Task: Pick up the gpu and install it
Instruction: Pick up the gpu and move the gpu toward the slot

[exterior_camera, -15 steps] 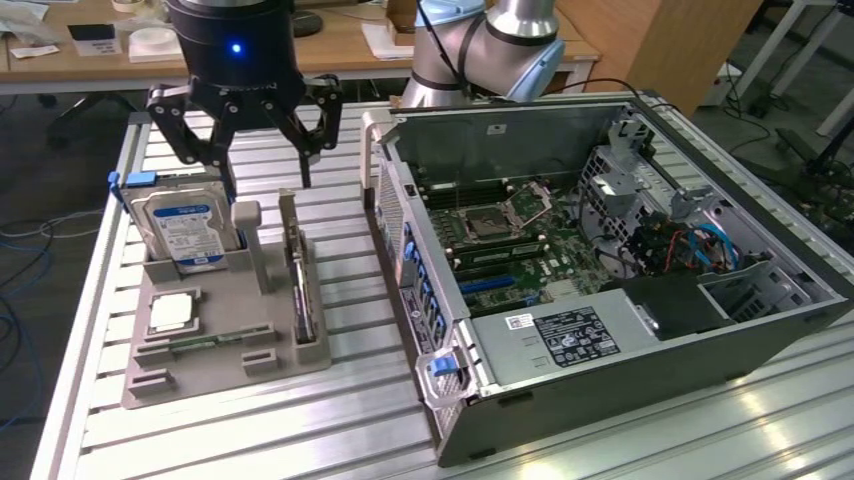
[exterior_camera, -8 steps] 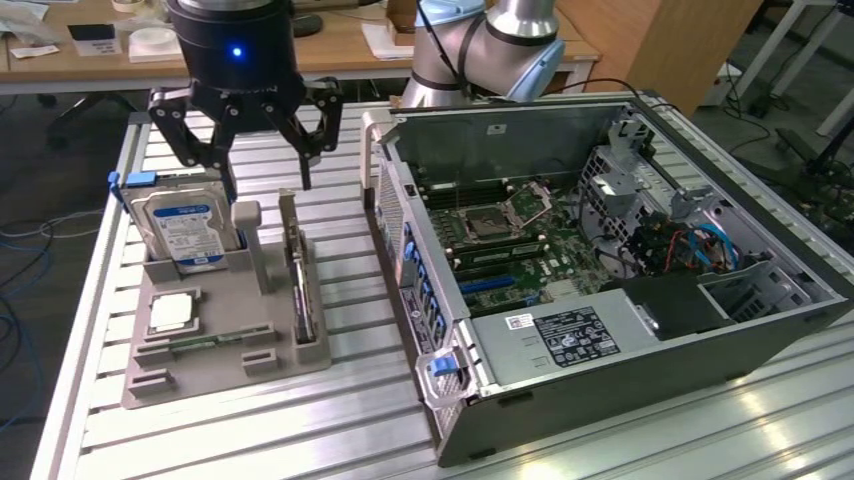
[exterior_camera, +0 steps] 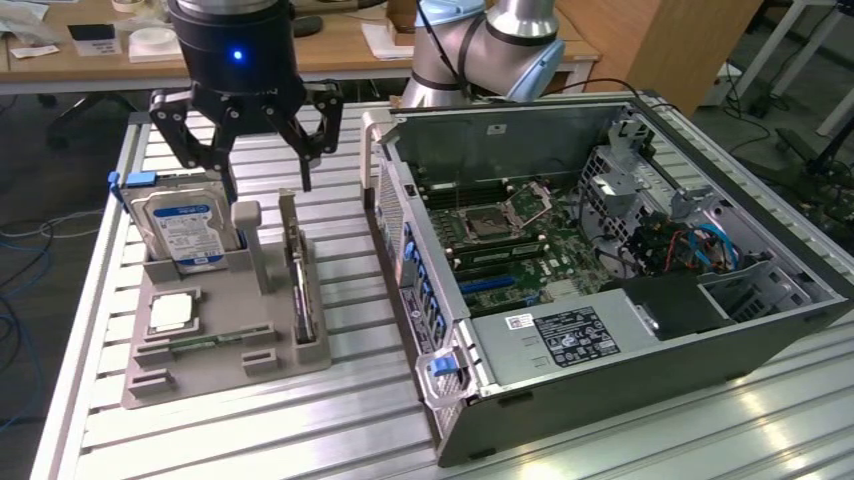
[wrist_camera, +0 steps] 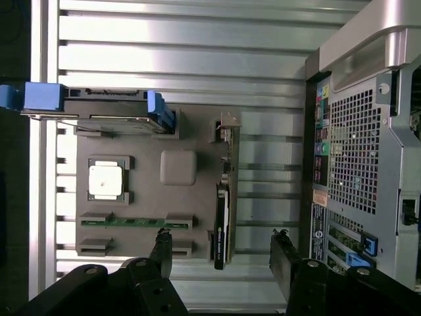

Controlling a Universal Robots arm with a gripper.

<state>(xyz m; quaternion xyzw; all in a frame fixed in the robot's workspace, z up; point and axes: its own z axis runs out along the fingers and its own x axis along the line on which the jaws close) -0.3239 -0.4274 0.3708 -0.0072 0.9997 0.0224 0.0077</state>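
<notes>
Gpu (wrist_camera: 222, 220) beneath wide-spread, empty fingers (wrist_camera: 162, 250)

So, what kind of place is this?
Probably a robotics lab or workshop: a robot arm stands by an opened computer case on a slatted metal table, with wooden office desks behind.

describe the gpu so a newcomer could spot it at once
On the exterior view's left, beside the open case, sits a grey tray. The gpu stands on edge along the tray's side nearest the case. It is a thin dark card, unlike the thick labelled hard drive and the flat square chip.
</notes>
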